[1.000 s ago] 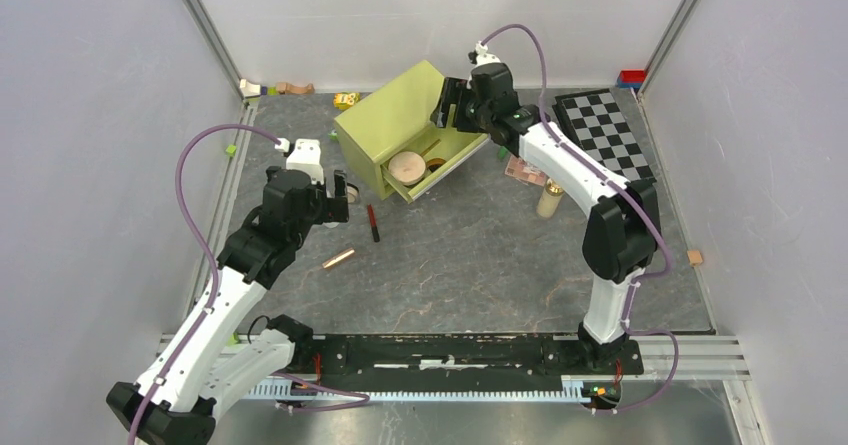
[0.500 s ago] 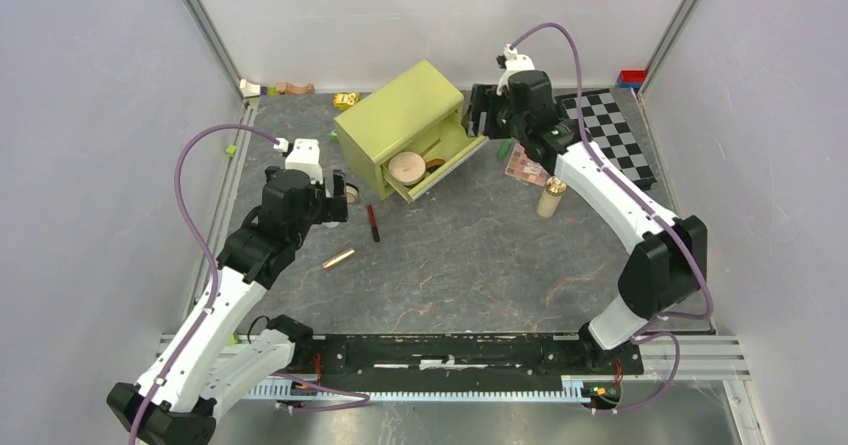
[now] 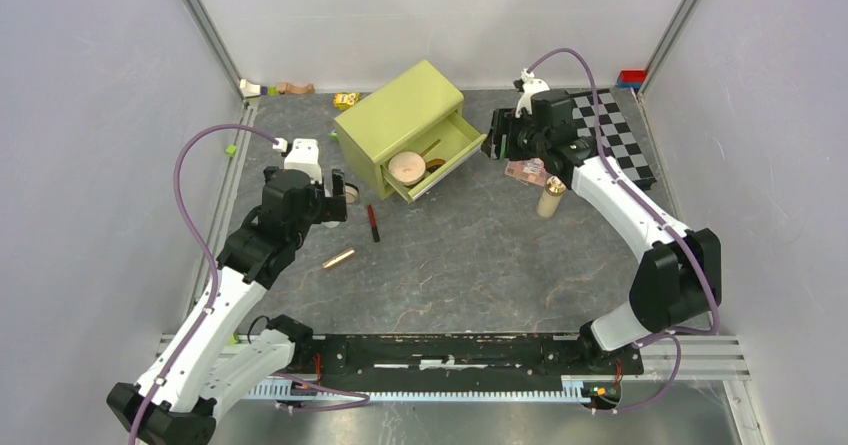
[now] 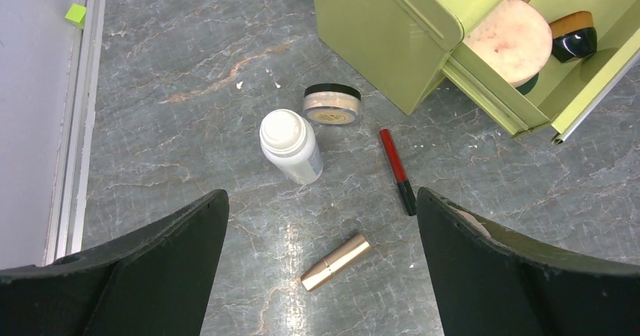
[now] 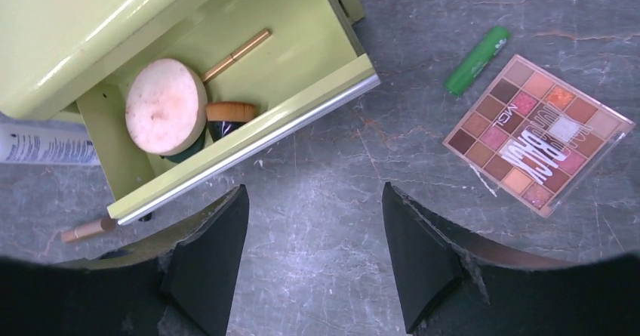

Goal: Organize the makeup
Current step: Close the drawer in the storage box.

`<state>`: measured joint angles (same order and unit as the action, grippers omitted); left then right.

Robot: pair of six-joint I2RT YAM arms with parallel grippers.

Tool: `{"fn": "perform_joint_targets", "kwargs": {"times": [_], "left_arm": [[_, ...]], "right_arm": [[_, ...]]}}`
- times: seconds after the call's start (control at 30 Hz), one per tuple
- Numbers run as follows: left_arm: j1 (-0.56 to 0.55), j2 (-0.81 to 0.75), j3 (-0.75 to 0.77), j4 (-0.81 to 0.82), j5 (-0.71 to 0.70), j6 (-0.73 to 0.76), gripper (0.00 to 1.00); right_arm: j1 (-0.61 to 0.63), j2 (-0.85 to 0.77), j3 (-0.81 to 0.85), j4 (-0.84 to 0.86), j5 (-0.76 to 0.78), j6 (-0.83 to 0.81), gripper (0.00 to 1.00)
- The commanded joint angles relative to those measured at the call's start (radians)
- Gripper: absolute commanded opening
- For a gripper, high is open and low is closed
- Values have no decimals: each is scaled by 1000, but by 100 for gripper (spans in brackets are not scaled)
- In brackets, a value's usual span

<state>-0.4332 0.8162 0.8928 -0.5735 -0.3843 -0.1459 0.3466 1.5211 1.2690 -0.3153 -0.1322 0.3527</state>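
A light-green drawer box (image 3: 398, 123) stands at the back with its drawer (image 5: 249, 136) pulled open. Inside lie a round tan compact (image 5: 164, 106), a brown-topped black pot (image 5: 226, 117) and a thin gold stick (image 5: 235, 55). My right gripper (image 5: 313, 192) hovers open over bare table just right of the drawer, empty. Beside it lie the pink-brown eyeshadow palette (image 5: 537, 134) and a green stick (image 5: 476, 60). My left gripper (image 4: 321, 200) is open and empty above a white bottle (image 4: 290, 145), a small tan compact (image 4: 332, 103), a red-black pencil (image 4: 397, 170) and a rose-gold tube (image 4: 336, 262).
A tan bottle with a gold cap (image 3: 550, 198) stands right of the palette (image 3: 525, 172). The black-and-white chequered board (image 3: 605, 135) lies at the back right. Small toy blocks (image 3: 347, 99) sit along the back wall. A rail (image 4: 75, 117) edges the table at the left.
My right arm has swung right, from over the drawer box to the table beside the open drawer, its jaws narrowing slightly. The left arm has not moved.
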Motion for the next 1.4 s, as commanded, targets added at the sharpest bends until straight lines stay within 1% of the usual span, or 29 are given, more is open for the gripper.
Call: {"fn": "perform_joint_targets", "kwargs": {"times": [0.0,0.2,0.33,0.57,0.77,0.97,1.37], "left_arm": [[6,-8,8,28,-15,-21,100],[6,-2,9,32,2,-22,100],[7,-10,9,31,0,-23,100],[7,-14,9,31,-6,-23,100],[7,-12,9,31,-4,-23,100],[6,-14,11,31,-6,-22,100],[7,-14,9,31,-5,-23,100]], "right_arm": [[39,-37,-21,-17,-4,-52,71],[105,-59,-58,-30,104,-64,70],[125,-62,-105,7,126,-31,69],[169,-8,-121,53,166,19,68],[189,34,-124,59,214,39,67],[196,71,-131,94,229,79,65],[198,162,-143,206,232,239,61]]}}
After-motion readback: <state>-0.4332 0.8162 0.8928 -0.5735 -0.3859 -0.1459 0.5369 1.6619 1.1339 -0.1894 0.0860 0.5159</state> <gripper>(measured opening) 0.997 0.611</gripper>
